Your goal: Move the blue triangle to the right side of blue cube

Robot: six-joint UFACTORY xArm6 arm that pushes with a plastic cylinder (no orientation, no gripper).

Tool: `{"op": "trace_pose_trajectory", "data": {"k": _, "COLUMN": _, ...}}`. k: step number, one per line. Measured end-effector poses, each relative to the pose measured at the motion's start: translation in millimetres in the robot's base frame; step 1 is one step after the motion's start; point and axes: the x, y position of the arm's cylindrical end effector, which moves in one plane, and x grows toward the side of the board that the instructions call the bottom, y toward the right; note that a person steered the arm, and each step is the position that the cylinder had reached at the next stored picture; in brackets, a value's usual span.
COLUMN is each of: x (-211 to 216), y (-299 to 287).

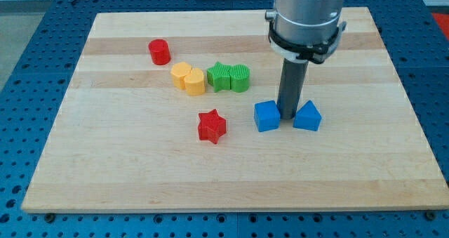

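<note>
The blue cube (266, 116) sits a little right of the board's middle. The blue triangle (307, 116) lies just to its right, level with it. My tip (287, 116) stands in the narrow gap between the two, close to or touching both blocks. The dark rod rises from there to the grey arm (307, 17) at the view's top.
A red star (212, 126) lies left of the blue cube. Two green blocks (229, 77) and two yellow blocks (188, 78) sit in a row above it. A red cylinder (160, 52) stands at the upper left. The wooden board (126, 175) rests on a blue perforated table.
</note>
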Motion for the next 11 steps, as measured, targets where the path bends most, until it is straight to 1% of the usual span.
{"op": "trace_pose_trajectory", "data": {"k": 1, "x": 2.0, "y": 0.0}}
{"op": "trace_pose_trajectory", "data": {"k": 3, "x": -38.8, "y": 15.4}}
{"op": "trace_pose_trajectory", "data": {"k": 4, "x": -51.7, "y": 46.6}}
{"op": "trace_pose_trajectory", "data": {"k": 5, "x": -46.9, "y": 98.6}}
{"op": "trace_pose_trajectory", "data": {"k": 6, "x": -20.9, "y": 112.3}}
{"op": "trace_pose_trajectory", "data": {"k": 7, "x": -10.7, "y": 103.4}}
{"op": "trace_pose_trajectory", "data": {"k": 9, "x": -10.7, "y": 32.7}}
{"op": "trace_pose_trajectory", "data": {"k": 10, "x": -10.7, "y": 9.6}}
{"op": "trace_pose_trajectory", "data": {"k": 11, "x": -11.5, "y": 19.3}}
